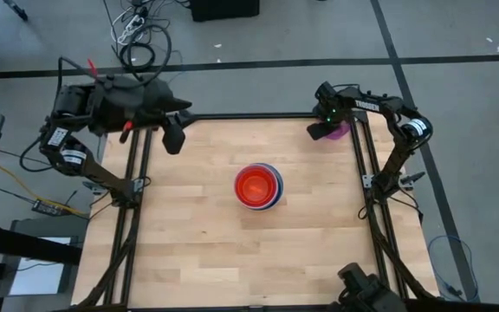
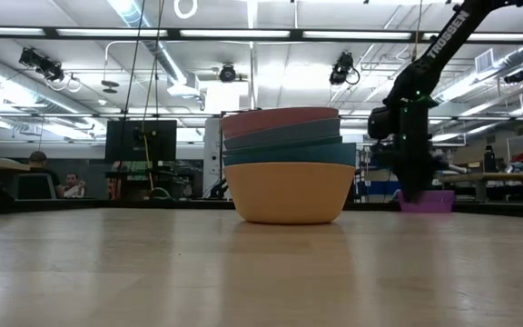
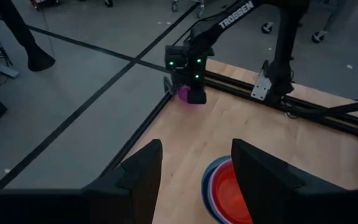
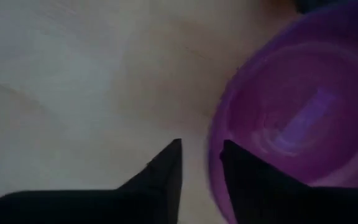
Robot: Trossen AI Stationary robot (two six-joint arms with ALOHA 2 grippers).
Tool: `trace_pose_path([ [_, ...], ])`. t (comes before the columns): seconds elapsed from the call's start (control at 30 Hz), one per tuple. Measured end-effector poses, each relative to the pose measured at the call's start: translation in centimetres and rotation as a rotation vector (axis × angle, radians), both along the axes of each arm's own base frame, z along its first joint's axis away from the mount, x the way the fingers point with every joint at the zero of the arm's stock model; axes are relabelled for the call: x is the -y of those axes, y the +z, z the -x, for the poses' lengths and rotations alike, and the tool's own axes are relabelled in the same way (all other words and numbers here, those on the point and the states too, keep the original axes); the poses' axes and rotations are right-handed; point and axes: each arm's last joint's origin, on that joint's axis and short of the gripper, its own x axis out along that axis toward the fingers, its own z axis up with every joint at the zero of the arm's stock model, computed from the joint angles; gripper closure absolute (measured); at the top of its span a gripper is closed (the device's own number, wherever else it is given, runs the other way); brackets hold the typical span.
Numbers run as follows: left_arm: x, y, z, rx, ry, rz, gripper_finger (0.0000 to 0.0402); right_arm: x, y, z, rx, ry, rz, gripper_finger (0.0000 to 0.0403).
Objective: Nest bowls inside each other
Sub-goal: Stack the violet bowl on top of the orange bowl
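Note:
A stack of nested bowls [image 1: 258,186] rests on its base at the table's middle, an orange-red bowl innermost and an orange one outermost. In the low view the stack [image 2: 289,168] stands upright. A purple bowl [image 4: 291,106] sits alone at the far right corner [image 1: 340,133]. My right gripper [image 4: 201,162] points down over that bowl's rim and is closing, one finger inside and one outside. My left gripper [image 3: 194,174] hangs open above the far left of the table [image 1: 174,134], holding nothing. My right gripper comes from above, astride the purple bowl's rim [image 4: 213,155] on the side toward the table's middle. One finger [image 4: 247,180] is inside the bowl and the other [image 4: 163,171] outside. Whether either finger touches the wall, I cannot tell. The bowl rests on the table.
Black rails [image 1: 360,173] frame the wooden table [image 1: 197,234] on the left, right and far sides; the purple bowl sits close to the far right corner of them. Bare wood lies all around the stack. Cables [image 1: 141,39] lie on the floor beyond.

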Motion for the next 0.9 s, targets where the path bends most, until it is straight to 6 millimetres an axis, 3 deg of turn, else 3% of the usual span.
trace_pose_path([
  [0.17,0.2,0.0,0.0,0.005,-0.006,0.010,0.0199,-0.4,0.8,-0.8,0.083,0.111,0.013,0.0389],
  [0.3,0.2,0.1,0.3,0.004,0.006,-0.007,0.0199,-1.1,2.7,-2.0,0.136,0.178,0.061,0.0401],
  [0.43,0.1,0.3,0.9,0.000,0.016,-0.049,0.0199,-3.1,6.3,-4.4,0.251,0.307,0.121,0.0402],
  [0.53,0.0,0.5,1.3,0.008,0.040,-0.064,0.0199,-6.0,9.5,-6.6,0.336,0.436,0.178,0.0402],
  [0.67,0.0,0.6,1.7,0.015,0.057,-0.074,0.0199,-11.4,13.7,-9.3,0.465,0.623,0.241,0.0402],
  [0.9,0.0,0.7,1.9,0.018,0.071,-0.081,0.0199,-21.8,17.4,-13.2,0.648,0.890,0.206,0.0403],
])
